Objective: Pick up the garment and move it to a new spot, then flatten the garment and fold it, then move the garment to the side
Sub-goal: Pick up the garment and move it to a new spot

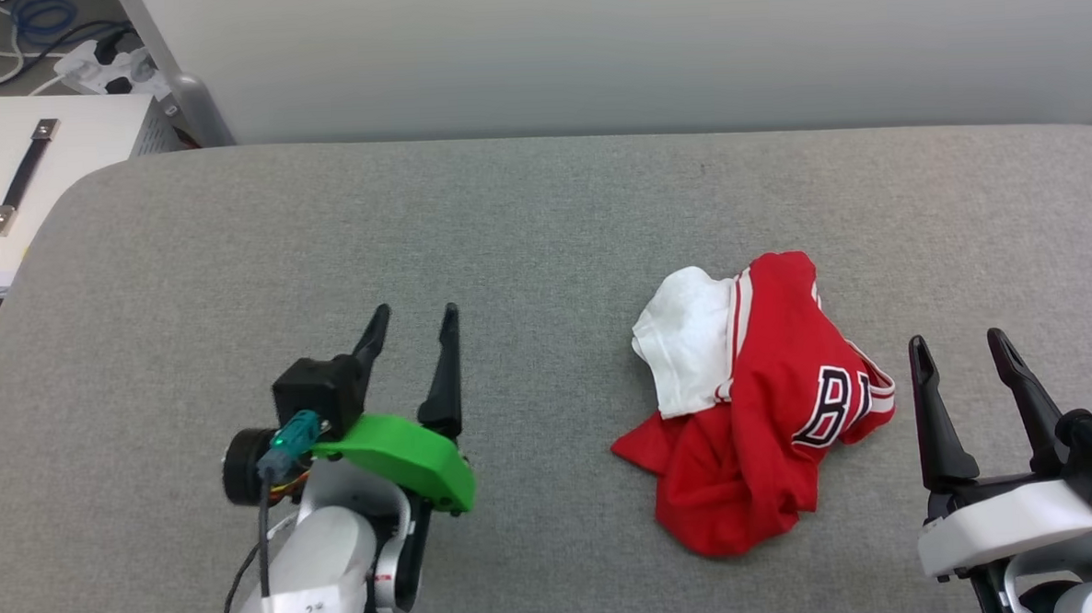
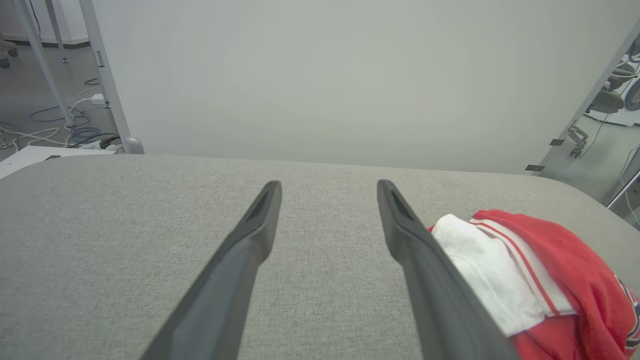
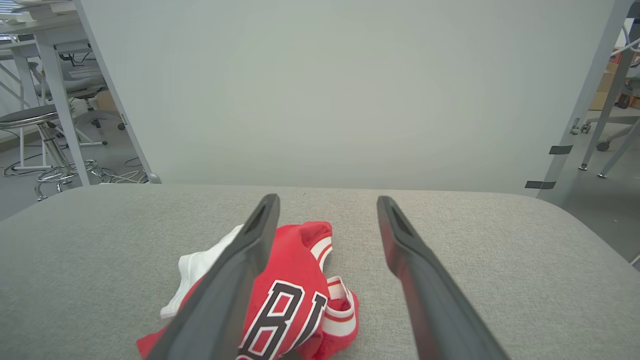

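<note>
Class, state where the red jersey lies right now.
In the head view the garment lies crumpled on the grey table, right of centre, nearer the right gripper.

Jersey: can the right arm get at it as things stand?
Probably yes. The jersey lies crumpled just left of the right arm's open jaws, with bare table between and nothing in the way.

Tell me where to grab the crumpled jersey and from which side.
Probably the striped trim at the right edge of the jersey: it sticks out toward the open right gripper, so come in low from the right. The white sleeve faces the open left gripper, a second hold.
</note>
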Tool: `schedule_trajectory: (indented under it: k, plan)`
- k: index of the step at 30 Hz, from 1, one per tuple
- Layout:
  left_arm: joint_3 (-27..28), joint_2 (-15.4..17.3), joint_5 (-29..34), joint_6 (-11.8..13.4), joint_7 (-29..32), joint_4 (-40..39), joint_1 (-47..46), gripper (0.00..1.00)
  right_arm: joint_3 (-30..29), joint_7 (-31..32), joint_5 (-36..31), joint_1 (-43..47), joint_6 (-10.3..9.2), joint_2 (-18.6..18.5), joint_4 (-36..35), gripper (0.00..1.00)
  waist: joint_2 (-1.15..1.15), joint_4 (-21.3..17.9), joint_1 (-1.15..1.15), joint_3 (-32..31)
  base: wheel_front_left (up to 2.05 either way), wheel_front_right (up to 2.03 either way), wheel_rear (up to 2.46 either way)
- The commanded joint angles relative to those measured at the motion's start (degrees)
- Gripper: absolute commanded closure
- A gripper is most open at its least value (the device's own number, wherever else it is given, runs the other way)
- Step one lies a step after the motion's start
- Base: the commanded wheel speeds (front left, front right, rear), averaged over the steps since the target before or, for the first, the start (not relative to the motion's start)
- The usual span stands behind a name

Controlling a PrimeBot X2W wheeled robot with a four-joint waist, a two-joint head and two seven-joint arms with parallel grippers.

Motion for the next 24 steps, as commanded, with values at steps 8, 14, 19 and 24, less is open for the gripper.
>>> schedule_trajectory:
  k: [8, 14, 19, 24]
  plan:
    - [4.8, 6.0, -0.5, 4.2, 0.0, -5.7, 6.7, 0.00, 0.4, 0.8, -0.5, 2.5, -0.06, 0.2, -0.7, 0.00, 0.00, 2.6, 0.00, -3.0, 0.00, 0.00, 0.00]
    - [4.7, 8.4, 0.2, 6.0, 1.9, -11.1, 11.6, 0.00, 0.7, 1.5, -0.6, 3.6, -0.06, 0.2, -0.9, 0.00, 0.00, 3.0, 0.00, -4.8, 0.00, 0.00, 0.00]
    - [3.7, 8.8, 0.5, 6.8, 3.1, -14.3, 13.8, 0.00, 0.4, 2.0, -0.8, 4.5, -0.06, 0.2, -1.2, 0.00, 0.00, 3.1, 0.00, -5.7, 0.00, 0.00, 0.00]
    - [2.7, 9.2, 0.9, 7.2, 4.4, -15.9, 14.9, 0.00, 0.4, 2.3, -0.8, 5.0, -0.06, 0.2, -1.4, 0.00, 0.00, 2.4, 0.00, -6.3, 0.00, 0.00, 0.00]
